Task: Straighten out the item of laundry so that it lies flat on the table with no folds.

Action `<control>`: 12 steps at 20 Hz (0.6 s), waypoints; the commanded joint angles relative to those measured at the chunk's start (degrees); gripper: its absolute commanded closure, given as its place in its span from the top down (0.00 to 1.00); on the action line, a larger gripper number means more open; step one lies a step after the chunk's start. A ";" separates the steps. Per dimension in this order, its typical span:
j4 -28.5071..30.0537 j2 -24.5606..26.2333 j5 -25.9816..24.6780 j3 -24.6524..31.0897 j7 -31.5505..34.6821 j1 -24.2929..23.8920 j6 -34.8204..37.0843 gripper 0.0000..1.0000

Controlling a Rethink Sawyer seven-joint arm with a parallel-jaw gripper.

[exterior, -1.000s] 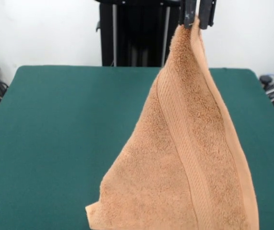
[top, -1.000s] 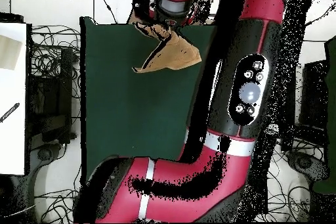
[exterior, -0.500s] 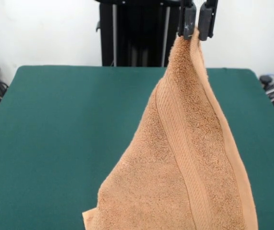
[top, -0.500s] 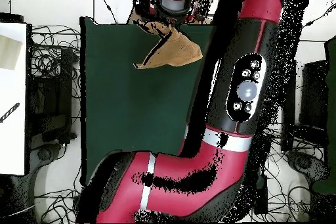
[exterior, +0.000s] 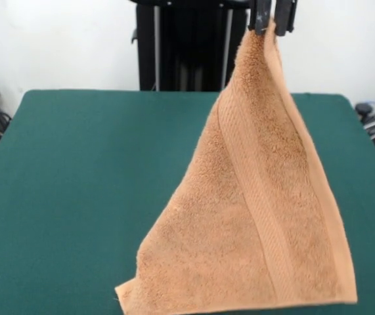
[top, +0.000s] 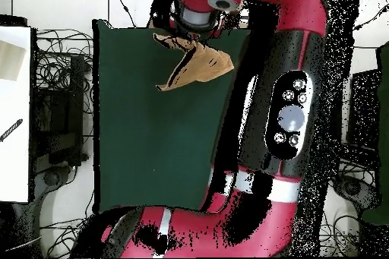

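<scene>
**Towel hanging from 1 pinched corner, not yet laid flat**

The gripper is holding the towel by 1 corner at the top of the front view, its 2 dark fingers pressing together on the cloth. The towel is hanging down from that pinch as a long triangle, widening toward its bottom hem, with the woven band running diagonally down its face. Holding a single corner high appears intended to let the cloth's own weight pull the folds out before it is spread on the table.

The towel is sitting over the table's right half in the front view, toward the edge nearest that camera. Whether the lower hem is resting on the green surface or hanging just clear of it cannot be settled from these views. A small flap at the bottom left corner is curling outward.

In the overhead view the towel is showing as a crumpled wedge near the table's top edge, beside the red arm. The gripper itself is masked there by the arm's wrist. The upper part of the gripper is cut off in the front view, and the towel's rear face is hidden.
</scene>
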 commanded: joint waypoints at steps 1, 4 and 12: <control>39.05 -16.55 0.72 -2.64 1.31 1.82 -15.49 0.00; 45.04 -18.82 0.45 -1.89 1.12 1.38 -23.34 0.00; 51.45 -21.07 -0.02 -0.49 1.71 0.75 -31.06 0.00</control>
